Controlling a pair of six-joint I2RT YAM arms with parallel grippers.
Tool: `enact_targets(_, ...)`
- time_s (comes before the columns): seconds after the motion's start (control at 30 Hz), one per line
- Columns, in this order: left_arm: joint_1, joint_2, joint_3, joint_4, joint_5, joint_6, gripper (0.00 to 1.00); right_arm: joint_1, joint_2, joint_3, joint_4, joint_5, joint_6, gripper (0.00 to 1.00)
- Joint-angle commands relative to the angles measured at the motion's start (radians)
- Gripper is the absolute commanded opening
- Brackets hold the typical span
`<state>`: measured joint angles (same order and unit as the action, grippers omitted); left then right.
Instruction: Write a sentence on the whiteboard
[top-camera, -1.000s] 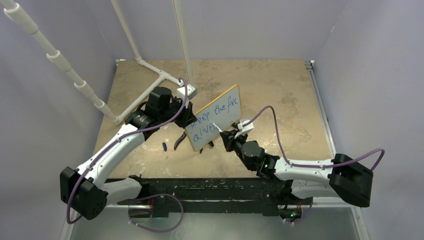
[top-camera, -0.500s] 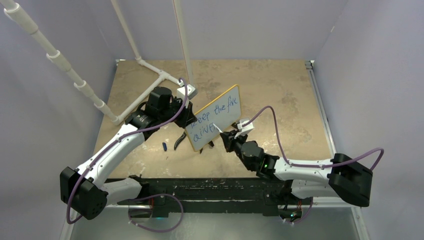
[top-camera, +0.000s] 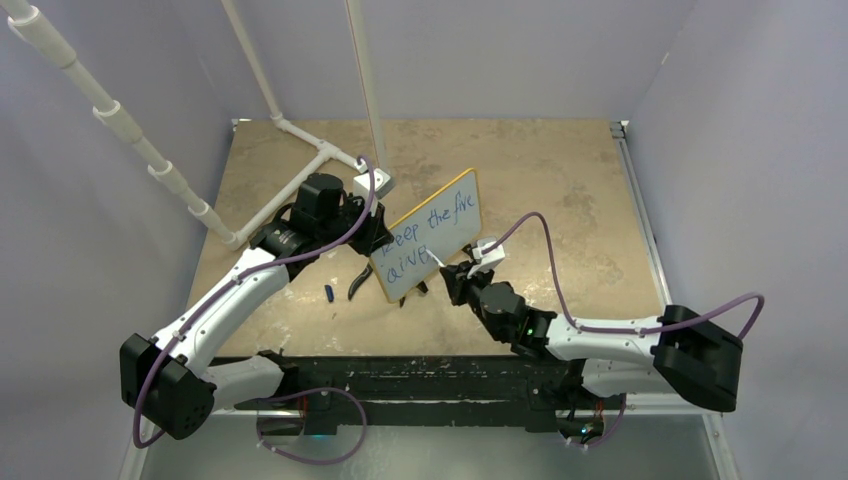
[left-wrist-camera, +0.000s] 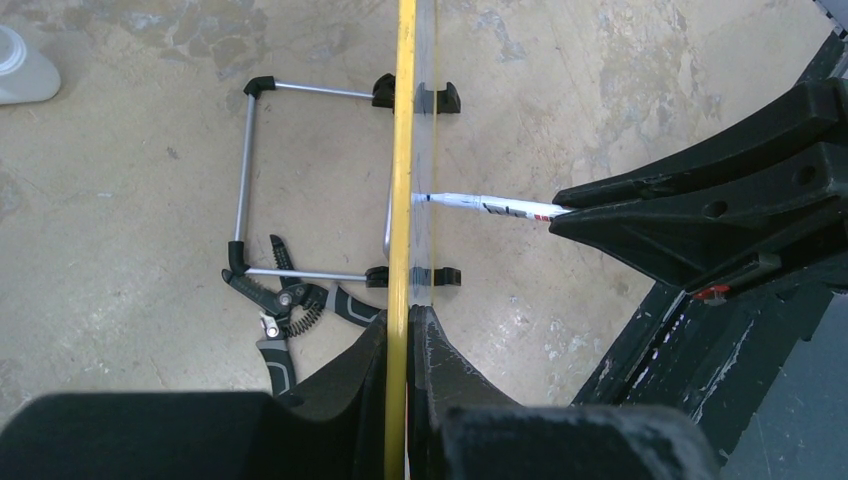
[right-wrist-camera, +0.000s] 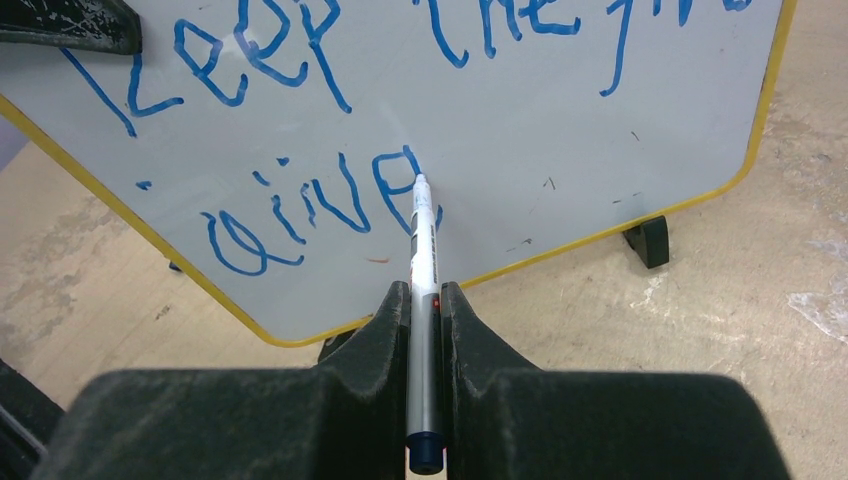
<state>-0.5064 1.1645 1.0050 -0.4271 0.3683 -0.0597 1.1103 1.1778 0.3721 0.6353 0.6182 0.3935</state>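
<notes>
The right gripper (right-wrist-camera: 425, 292) is squeezing a marker (right-wrist-camera: 423, 240), which is pointing to 12 o'clock. Its tip is touching the whiteboard (right-wrist-camera: 560, 140) at the last letter of the bottom line. The sentence (right-wrist-camera: 300, 60) is showing in blue, starting "keep the". Only this wrist view is showing the letters big.

The left gripper (left-wrist-camera: 405, 325) is pinching the board's yellow edge. Its view is seeing the board side-on, so no letters are showing. It alone is showing a wire stand (left-wrist-camera: 245, 180) behind the board, with pliers (left-wrist-camera: 285, 320) lying at 9 o'clock.

The top view is showing the board standing near the middle of the table (top-camera: 570, 190), and a small blue thing (top-camera: 329, 293) lying at 8 o'clock from it.
</notes>
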Motion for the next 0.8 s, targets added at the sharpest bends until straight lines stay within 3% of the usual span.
enact_targets(0.0, 0.002, -0.025, 0.006, 0.009, -0.015, 0.013, 0.00, -0.003, -0.032, 0.009, -0.004, 0.006, 0.016, 0.00)
enact_targets(0.37, 0.003, -0.022, 0.003, 0.011, -0.019, 0.009, 0.00, -0.006, -0.023, 0.003, -0.090, 0.054, 0.094, 0.00)
enact_targets(0.77, 0.003, -0.023, 0.002, 0.012, -0.014, 0.012, 0.00, -0.022, 0.029, -0.006, -0.044, 0.045, 0.109, 0.00)
